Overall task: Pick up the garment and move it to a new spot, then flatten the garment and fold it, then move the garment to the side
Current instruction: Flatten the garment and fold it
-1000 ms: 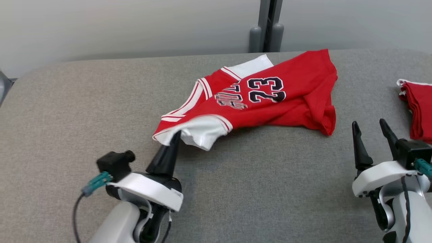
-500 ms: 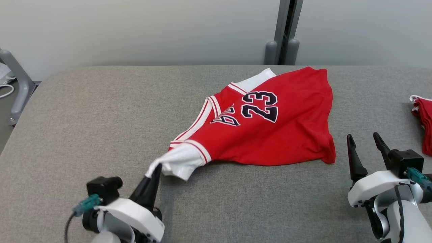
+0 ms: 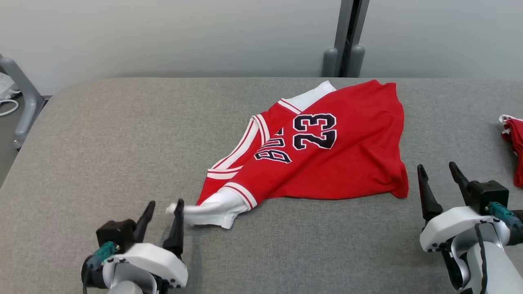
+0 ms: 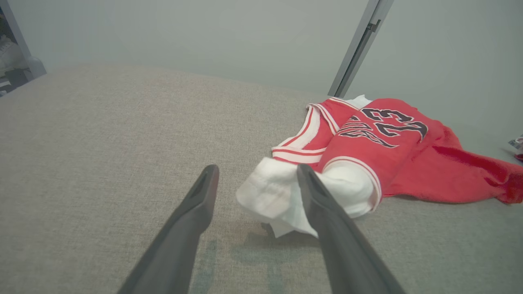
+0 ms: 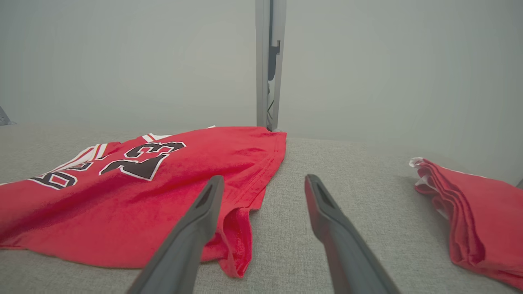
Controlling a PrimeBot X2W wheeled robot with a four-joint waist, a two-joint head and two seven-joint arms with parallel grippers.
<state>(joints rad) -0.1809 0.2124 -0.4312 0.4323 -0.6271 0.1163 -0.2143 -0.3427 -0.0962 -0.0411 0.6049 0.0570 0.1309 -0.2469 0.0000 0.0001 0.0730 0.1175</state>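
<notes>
Across the grey table (image 3: 102, 134), the left gripper (image 3: 166, 202) has spread, releasing the garment (image 3: 339, 163); the right gripper (image 3: 436, 165) stays spread.

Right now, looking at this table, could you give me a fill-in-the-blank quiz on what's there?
The red jersey bears the number ____.
The left gripper has its fingers ____, with the tip of the jersey's white sleeve between them.
The folded red pile lies on the robot's ____ side.
Missing words: 23; open; right.
</notes>
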